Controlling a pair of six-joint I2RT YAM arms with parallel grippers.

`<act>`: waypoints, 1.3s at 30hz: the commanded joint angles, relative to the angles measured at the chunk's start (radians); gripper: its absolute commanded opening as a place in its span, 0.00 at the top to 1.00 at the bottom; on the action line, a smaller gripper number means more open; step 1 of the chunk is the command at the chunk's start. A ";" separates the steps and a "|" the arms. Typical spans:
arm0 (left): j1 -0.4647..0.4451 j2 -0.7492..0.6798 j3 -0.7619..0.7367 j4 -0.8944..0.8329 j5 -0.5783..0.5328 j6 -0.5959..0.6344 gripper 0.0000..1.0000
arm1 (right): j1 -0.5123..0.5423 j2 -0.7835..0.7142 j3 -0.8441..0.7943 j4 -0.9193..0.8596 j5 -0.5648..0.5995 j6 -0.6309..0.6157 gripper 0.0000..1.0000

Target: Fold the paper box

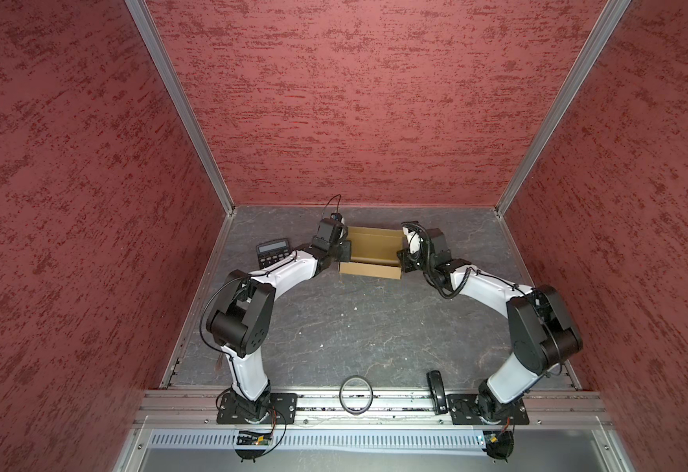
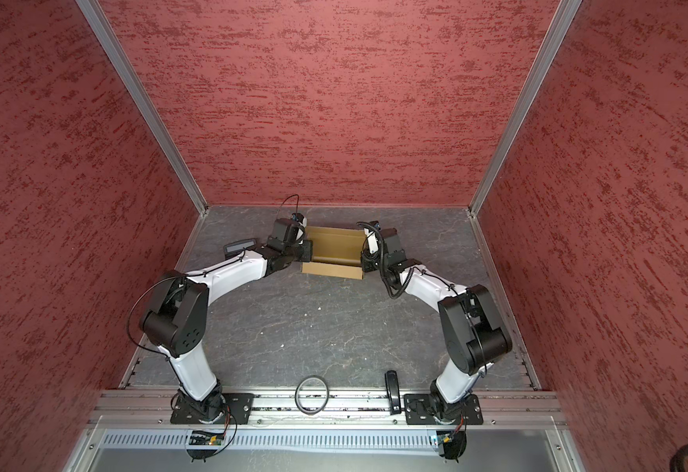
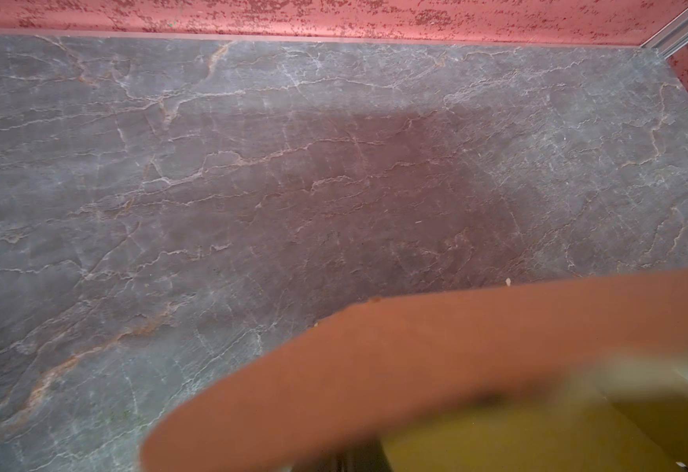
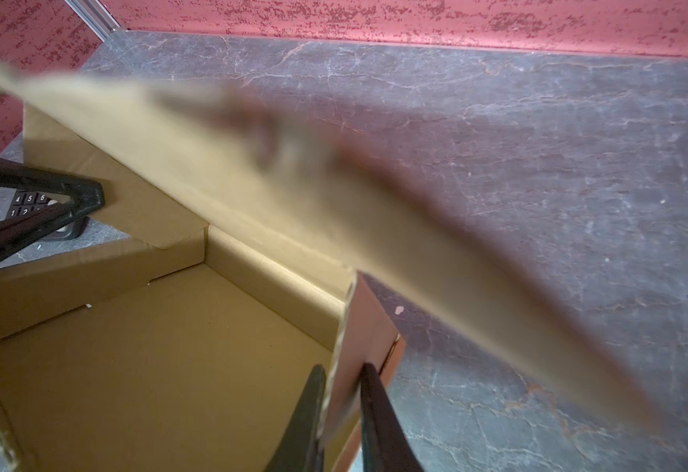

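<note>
The paper box [image 1: 371, 251] sits on the grey marbled table [image 1: 354, 327] a little below the middle of the frame in both top views, near the far red wall and between the two grippers. It is an open tan tray with its walls raised; a long flap stands up along its far side and shows as a blurred band running diagonally across the right wrist view. The right gripper [image 4: 342, 367] is at the box's right-hand wall. Its dark fingers [image 4: 313, 400] lie one inside and one outside that wall, clamped on the cardboard edge. The left gripper [image 1: 344, 251] is against the box's left side with its fingers drawn together. Whether any cardboard is pinched between them cannot be told, as the left wrist view shows only a blurred flap close to the lens. A black calculator [image 1: 273, 251] lies left of the box, partly hidden behind the left arm.
</note>
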 commanded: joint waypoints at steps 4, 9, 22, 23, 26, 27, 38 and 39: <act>-0.021 -0.038 -0.033 0.007 0.006 -0.016 0.99 | 0.025 -0.037 -0.026 0.026 0.007 0.022 0.81; -0.022 -0.043 -0.036 0.006 -0.013 -0.012 0.99 | 0.029 -0.040 -0.017 0.021 0.015 0.022 0.78; -0.022 -0.046 -0.040 0.008 -0.038 -0.007 1.00 | 0.029 -0.084 0.000 -0.002 0.041 0.024 0.61; -0.022 -0.047 -0.041 0.010 -0.040 -0.007 1.00 | 0.029 -0.089 0.001 -0.007 0.043 0.024 0.60; -0.021 -0.046 -0.042 0.012 -0.043 -0.008 1.00 | 0.029 -0.103 0.001 -0.018 0.057 0.023 0.55; -0.022 -0.045 -0.042 0.011 -0.043 -0.008 1.00 | 0.029 -0.109 -0.001 -0.020 0.061 0.023 0.54; -0.022 -0.036 -0.035 0.011 -0.052 -0.003 1.00 | 0.028 -0.191 -0.014 -0.091 0.104 0.002 0.42; -0.022 -0.036 -0.035 0.010 -0.053 -0.004 1.00 | 0.028 -0.203 -0.015 -0.098 0.104 -0.002 0.41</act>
